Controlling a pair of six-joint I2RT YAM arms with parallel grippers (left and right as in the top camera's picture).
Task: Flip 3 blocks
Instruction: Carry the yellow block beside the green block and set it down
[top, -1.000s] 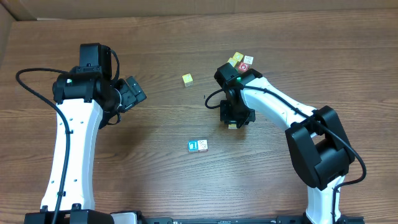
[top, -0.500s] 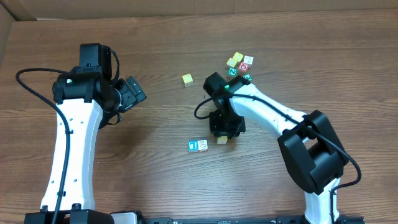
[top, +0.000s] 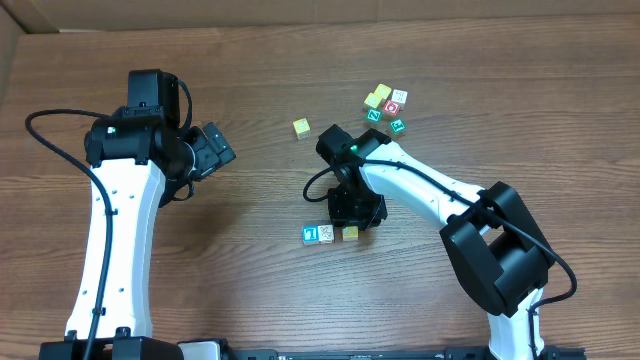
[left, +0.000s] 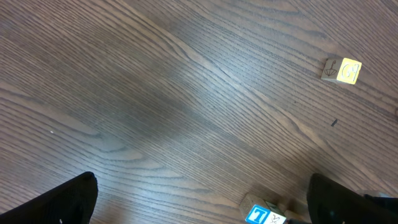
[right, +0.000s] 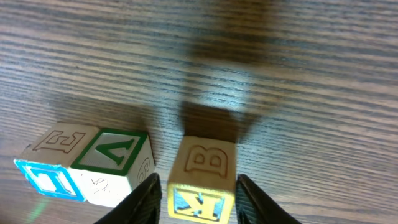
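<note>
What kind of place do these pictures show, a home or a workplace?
Probably a robot test bench: a white left arm and right arm at a wood-grain table, lettered toy blocks on it, and what looks like cardboard behind.

Left gripper (top: 215, 149) hangs with jaws spread wide. The right arm (top: 420, 185) reaches inward across the middle, right gripper (top: 356, 212) pointing straight down, fingers (right: 151, 198) slightly parted.

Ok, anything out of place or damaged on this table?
Nothing stands out: the blue block, cream block and pale yellow block sit flat in a row, undamaged.
</note>
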